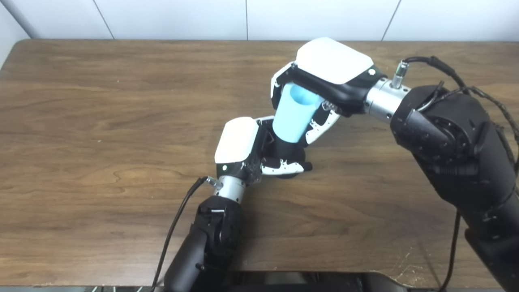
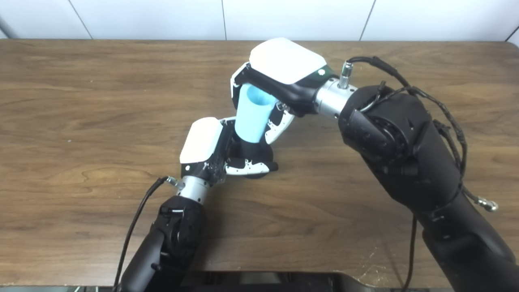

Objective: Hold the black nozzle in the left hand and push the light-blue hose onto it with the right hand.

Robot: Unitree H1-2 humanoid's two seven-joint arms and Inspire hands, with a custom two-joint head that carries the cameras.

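A dark, wood-grain table (image 1: 101, 121) fills the room's near space, backed by a white panelled wall (image 1: 182, 18) with thin seams. Near the table's middle, the left hand (image 1: 243, 148) grasps the black nozzle (image 1: 288, 152), its fingers wrapped round the base, which rests on the wood. The light-blue hose (image 1: 294, 115) stands tilted on top of the nozzle, its lower end meeting it, open mouth upward. The right hand (image 1: 324, 79) clasps the hose from above, fingers curled round it.
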